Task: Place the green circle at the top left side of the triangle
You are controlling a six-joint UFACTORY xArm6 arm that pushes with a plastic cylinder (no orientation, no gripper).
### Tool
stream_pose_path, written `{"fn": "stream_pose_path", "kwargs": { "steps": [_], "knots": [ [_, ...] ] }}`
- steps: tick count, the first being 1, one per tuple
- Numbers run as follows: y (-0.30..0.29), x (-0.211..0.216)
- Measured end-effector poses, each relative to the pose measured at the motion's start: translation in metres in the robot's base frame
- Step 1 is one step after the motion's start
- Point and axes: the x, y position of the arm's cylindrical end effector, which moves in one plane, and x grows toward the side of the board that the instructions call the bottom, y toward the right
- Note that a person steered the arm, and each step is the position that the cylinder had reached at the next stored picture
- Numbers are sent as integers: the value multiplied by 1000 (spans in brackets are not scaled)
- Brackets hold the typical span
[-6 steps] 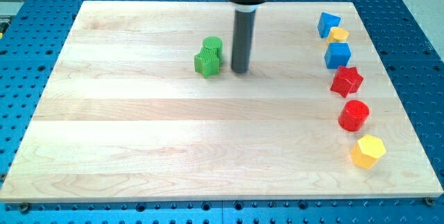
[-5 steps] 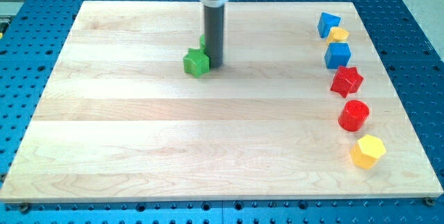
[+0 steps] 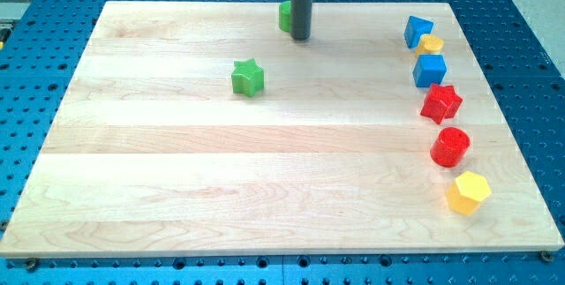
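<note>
Wooden board point(image 3: 177, 170), my tip point(image 3: 301, 37) touching green circle point(image 3: 284, 16), green star point(image 3: 248, 78) apart

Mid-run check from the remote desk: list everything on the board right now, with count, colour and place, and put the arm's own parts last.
green star: 1, green, left of centre, upper half, standing alone
green block: 1, green, near the view's top edge, mostly hidden behind the rod; shape not clear
blue blocks: 2, blue, upper one and lower one, view's right column
small yellow block: 1, yellow, between the two blue ones
red star: 1, red, below the lower blue block
red cylinder: 1, red, below the red star
yellow hexagon: 1, yellow, bottom of the right column
wooden board: 1, light wood, on a blue perforated table
my tip: 1, dark rod end, just right of the green block
</note>
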Motion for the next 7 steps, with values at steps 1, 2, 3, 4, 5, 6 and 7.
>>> {"fn": "stream_pose_path", "kwargs": {
  "steps": [1, 2, 3, 4, 5, 6, 7],
  "knots": [
    [-71, -19],
    [-116, -32],
    [-79, -52],
    [24, -53],
    [58, -65],
    [42, -41],
    [53, -24]
  ]
}}
